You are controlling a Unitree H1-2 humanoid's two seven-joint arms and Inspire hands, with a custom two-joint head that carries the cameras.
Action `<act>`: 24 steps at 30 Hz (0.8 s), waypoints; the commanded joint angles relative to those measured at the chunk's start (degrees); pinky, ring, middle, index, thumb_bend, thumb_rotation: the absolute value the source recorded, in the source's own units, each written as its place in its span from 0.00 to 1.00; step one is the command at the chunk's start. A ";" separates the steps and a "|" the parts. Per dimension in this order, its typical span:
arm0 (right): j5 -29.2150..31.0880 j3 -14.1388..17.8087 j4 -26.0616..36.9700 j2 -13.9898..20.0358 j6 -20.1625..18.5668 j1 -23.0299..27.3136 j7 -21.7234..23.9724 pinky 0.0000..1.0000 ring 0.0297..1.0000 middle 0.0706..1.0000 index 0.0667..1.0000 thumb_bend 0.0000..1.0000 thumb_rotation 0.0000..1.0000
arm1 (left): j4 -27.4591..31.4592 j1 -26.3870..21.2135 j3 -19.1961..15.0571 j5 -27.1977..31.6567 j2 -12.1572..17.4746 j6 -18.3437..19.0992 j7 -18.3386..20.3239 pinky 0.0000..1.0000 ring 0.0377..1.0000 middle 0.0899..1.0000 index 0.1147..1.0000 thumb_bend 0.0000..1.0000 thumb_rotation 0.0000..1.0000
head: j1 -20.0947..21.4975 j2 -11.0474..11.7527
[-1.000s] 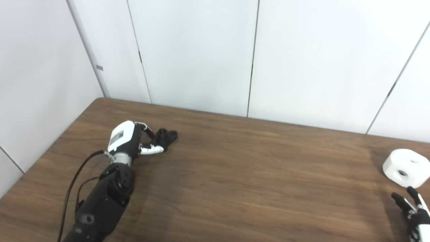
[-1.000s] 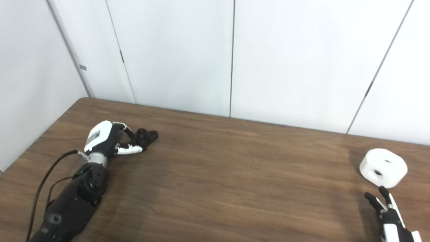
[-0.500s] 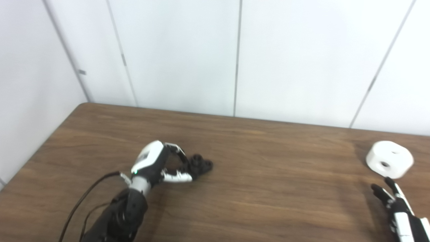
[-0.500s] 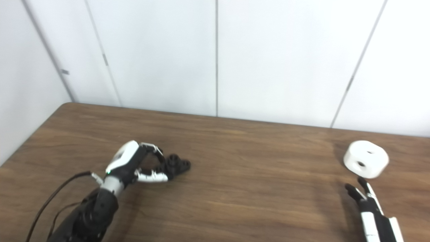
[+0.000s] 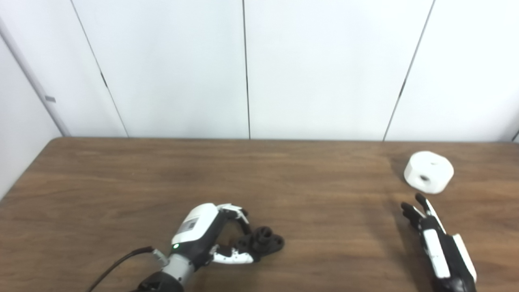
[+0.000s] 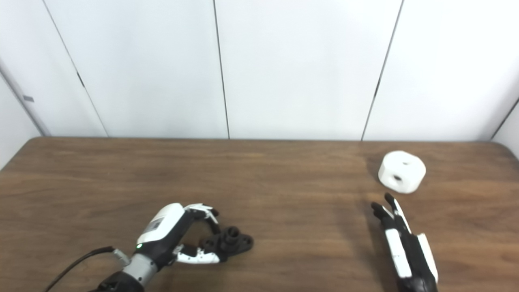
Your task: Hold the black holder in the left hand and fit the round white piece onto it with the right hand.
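Note:
The black holder [image 5: 264, 241] lies low on the brown table [image 5: 316, 182], left of centre near the front. My left hand [image 5: 206, 233] comes at it from the left, with fingers and thumb closed on its near end. Far to the right stands the round white piece [image 5: 428, 171], with holes in its top and side. My right hand [image 5: 436, 243] lies flat and open below and slightly left of it, its fingertips [image 5: 417, 200] a short gap from the piece.
White wall panels [image 5: 316, 69] rise directly behind the table's far edge. The table's left far corner [image 5: 54, 140] is in view. A black cable [image 5: 117, 265] trails from my left wrist.
The camera has swung to the right. My left hand has brought the black holder from the far left corner toward the front and centre. More of the right hand now shows.

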State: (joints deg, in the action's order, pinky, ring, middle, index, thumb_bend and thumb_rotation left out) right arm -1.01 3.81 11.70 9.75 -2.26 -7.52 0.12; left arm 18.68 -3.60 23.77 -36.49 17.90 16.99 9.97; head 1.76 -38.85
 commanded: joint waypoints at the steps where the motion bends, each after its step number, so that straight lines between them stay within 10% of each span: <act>1: -0.72 -1.36 1.76 -0.68 -1.77 -0.40 0.94 0.92 0.89 0.87 0.97 0.56 1.00 | 0.13 1.07 2.87 -0.05 -0.67 -0.83 4.21 0.80 0.87 0.77 0.42 0.52 0.05 | 0.49 -0.69; 24: -1.07 -1.14 6.93 -0.44 -7.23 -1.08 1.20 0.93 0.90 0.87 0.98 0.57 1.00 | -2.43 4.32 7.41 -13.86 -2.21 -6.28 3.84 0.89 0.89 0.77 0.42 0.52 0.05 | 2.54 -3.62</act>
State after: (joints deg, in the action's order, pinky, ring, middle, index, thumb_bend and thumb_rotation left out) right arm -2.68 2.75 17.34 9.17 -9.08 -8.55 0.32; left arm 18.36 -0.66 30.16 -49.09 15.50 10.66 11.87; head 4.22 -42.45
